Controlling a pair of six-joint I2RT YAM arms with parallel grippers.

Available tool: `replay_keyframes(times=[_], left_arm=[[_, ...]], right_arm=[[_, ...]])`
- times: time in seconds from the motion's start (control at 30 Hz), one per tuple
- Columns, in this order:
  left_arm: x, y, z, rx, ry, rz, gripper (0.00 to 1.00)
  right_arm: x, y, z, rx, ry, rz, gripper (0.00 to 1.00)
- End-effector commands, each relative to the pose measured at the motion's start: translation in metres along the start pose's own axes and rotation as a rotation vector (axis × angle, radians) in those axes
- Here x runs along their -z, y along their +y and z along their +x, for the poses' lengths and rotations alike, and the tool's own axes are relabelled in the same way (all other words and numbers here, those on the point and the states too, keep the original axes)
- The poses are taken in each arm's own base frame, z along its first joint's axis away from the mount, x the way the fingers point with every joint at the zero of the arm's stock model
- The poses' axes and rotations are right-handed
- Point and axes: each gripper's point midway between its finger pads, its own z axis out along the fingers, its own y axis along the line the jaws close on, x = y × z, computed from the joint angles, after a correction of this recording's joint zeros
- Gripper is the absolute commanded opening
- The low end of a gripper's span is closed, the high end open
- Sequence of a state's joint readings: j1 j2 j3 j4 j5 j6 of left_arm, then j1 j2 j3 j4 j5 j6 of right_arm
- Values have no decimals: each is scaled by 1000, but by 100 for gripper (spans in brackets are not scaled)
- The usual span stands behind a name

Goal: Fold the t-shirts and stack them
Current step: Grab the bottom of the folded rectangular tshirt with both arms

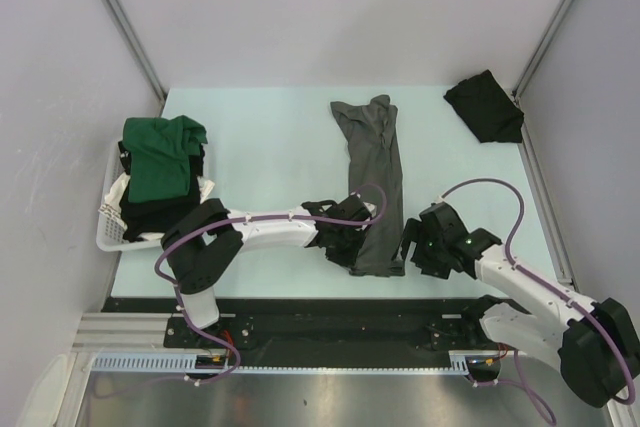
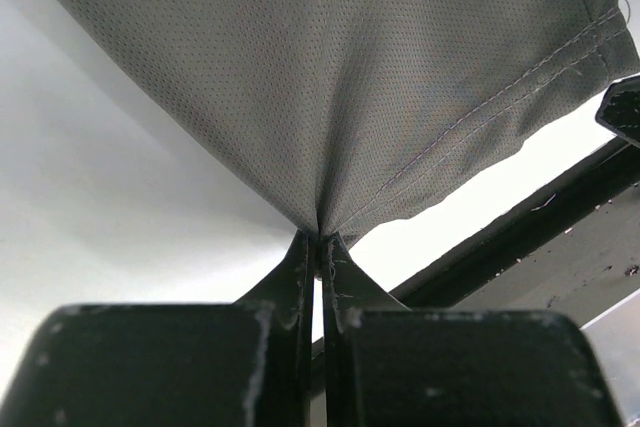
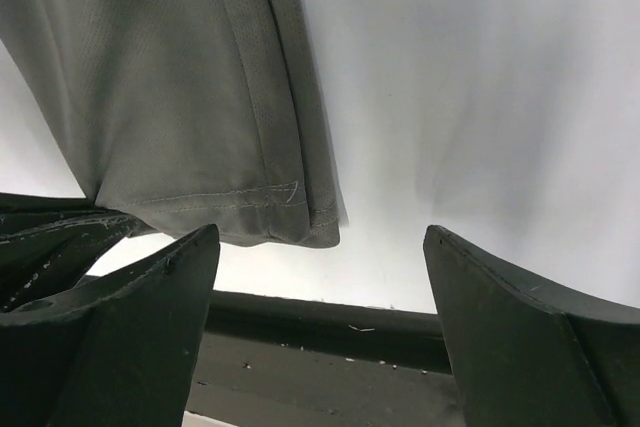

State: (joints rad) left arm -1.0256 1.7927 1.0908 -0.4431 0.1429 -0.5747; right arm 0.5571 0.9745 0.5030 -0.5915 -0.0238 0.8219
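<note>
**Grey t-shirt (image 1: 372,177) pinched at its near hem, apparently for a fold**

Well left of the grey t-shirt, the green t-shirt (image 1: 160,152) is left heaped on the white basket (image 1: 108,222), not yet folded. The grey t-shirt itself is laid as a long strip on the table (image 1: 260,137). Its near left corner is clamped in the closed left gripper (image 2: 318,247), apparently for lifting. Just right of its near right corner, the right gripper (image 3: 320,242) is starting to close, still empty, seemingly lined up for that corner. Far right of it, the black t-shirt (image 1: 485,107) is set aside, neatly folded.
</note>
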Motion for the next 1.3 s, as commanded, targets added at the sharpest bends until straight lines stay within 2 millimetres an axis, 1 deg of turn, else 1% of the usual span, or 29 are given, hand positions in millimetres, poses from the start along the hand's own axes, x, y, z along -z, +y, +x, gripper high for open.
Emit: replay_keyframes(times=[0.0, 0.07, 0.1, 0.37, 0.47, 0.5, 0.57, 0.6, 0.67, 0.7, 0.77, 0.87, 0.9, 0.93, 0.97, 1.03, 1.07, 1.17, 1.27], left_arm=[[11, -12, -11, -34, -29, 27, 0], [13, -13, -12, -37, -32, 31, 0], [13, -13, -12, -37, -32, 31, 0], [15, -12, -8, -46, -27, 28, 0], [15, -11, -7, -49, -24, 26, 0], [16, -11, -7, -52, -22, 27, 0], [16, -9, -6, -49, -22, 24, 0], [16, -10, -6, -50, -20, 24, 0], [16, -10, -6, -52, -21, 26, 0], [16, -10, -6, -50, -22, 27, 0], [16, -10, -6, -50, -21, 29, 0], [15, -9, -3, -53, -19, 26, 0], [15, -9, -4, -52, -22, 28, 0], [15, -8, -3, -53, -18, 26, 0], [15, -8, -3, -53, -18, 24, 0], [15, -8, -4, -55, -22, 25, 0], [16, -8, -4, -53, -25, 23, 0], [20, -7, -9, -56, -39, 5, 0], [26, -6, -15, -67, -63, -10, 0]], right_arm=[[-7, 0, -2, -22, -20, 5, 85], [-10, -1, 0, -26, -14, 12, 83], [-11, -1, 0, -30, -12, 12, 80], [-24, -2, 12, -26, 18, 22, 74], [-29, -1, 16, -25, 32, 22, 66], [-30, 1, 16, -26, 33, 17, 61], [-32, 3, 19, -25, 47, 16, 56], [-32, 4, 21, -23, 51, 15, 49], [-33, 4, 23, -27, 62, 16, 44], [-33, 3, 26, -23, 72, 21, 39], [-32, 3, 28, -23, 79, 20, 35], [-29, 3, 28, -17, 74, 18, 25], [-27, 2, 27, -18, 70, 18, 18], [-27, 2, 27, -18, 67, 19, 14], [-27, 1, 27, -18, 68, 22, 8], [-26, 3, 26, -20, 67, 15, 4], [-26, 3, 26, -20, 67, 15, 0], [-25, 4, 25, -21, 66, 8, 0], [-21, 11, 20, -20, 56, -15, 0]])
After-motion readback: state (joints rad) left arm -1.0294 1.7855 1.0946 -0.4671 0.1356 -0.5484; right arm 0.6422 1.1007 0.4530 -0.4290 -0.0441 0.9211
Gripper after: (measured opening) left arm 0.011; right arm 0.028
